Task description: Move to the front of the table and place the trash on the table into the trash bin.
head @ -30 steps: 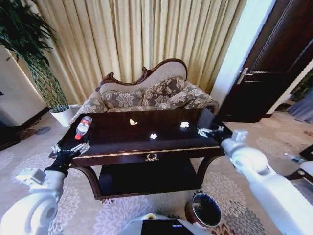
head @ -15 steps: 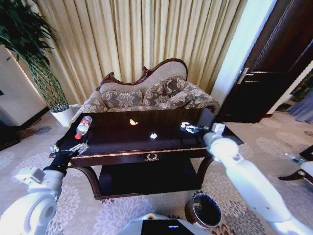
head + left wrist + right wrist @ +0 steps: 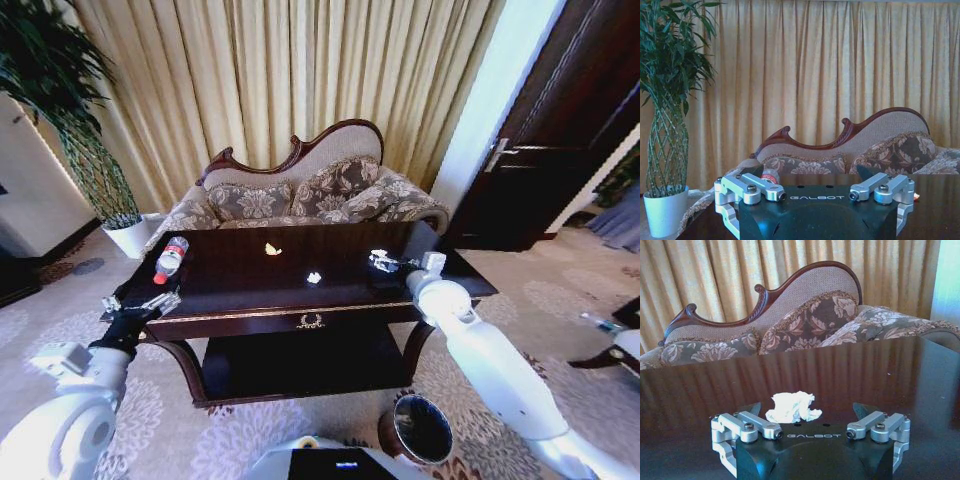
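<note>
Right gripper: wide open, hovering just short of white scrap on table.
Left gripper: open, parked at table's near-left corner.
Risk: glossy top, light paper; may skid from closing fingers.

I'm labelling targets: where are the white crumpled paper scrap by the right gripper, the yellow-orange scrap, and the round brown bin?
white crumpled paper scrap (image 3: 791, 407): right wrist view, its middle.
yellow-orange paper scrap (image 3: 272, 249): head view, its middle.
round dark brown bin (image 3: 385, 432): head view, outer wall.

gold curtains | floral sofa | patterned carpet | dark door, possibly wood | potted plant
</note>
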`<state>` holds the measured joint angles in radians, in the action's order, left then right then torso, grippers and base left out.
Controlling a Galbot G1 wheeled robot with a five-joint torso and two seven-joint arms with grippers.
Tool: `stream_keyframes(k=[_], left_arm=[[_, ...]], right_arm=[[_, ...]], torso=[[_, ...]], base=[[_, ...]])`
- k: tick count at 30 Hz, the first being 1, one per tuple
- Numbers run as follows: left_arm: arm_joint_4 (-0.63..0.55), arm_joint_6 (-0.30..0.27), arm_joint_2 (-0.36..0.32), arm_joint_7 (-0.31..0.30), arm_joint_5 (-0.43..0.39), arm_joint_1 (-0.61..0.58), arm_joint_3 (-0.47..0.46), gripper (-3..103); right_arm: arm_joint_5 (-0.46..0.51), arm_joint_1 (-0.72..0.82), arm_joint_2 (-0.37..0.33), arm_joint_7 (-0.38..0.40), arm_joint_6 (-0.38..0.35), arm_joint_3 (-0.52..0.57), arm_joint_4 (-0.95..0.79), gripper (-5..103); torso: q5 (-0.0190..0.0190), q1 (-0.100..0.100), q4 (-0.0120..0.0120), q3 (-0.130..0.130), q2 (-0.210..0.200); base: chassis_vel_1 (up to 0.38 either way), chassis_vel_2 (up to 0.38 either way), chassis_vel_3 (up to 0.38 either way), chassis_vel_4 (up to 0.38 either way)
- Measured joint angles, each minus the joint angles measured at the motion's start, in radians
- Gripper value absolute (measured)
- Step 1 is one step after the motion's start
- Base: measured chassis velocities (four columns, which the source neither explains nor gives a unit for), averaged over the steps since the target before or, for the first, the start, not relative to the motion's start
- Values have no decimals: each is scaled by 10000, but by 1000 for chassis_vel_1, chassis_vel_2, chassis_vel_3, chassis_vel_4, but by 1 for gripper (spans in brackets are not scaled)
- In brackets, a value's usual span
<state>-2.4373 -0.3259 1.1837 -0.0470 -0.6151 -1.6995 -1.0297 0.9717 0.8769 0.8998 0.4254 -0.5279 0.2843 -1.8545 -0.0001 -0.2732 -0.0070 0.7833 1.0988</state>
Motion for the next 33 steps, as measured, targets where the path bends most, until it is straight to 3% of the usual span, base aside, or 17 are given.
stream_keyframes(k=[19,33], left_arm=[[23,7,177,126,22,30,81,100],[-3,2,152,148,25,68,152,100]], right_arm=[[-151,926,-505,-873,149,910,-718,100],[-383,700,-282,-1214,289,188,-739,100]], torso=[[1,2,0,-1,0],[0,1,0,0,0]], base=[[0,0,0,0],[0,0,0,0]])
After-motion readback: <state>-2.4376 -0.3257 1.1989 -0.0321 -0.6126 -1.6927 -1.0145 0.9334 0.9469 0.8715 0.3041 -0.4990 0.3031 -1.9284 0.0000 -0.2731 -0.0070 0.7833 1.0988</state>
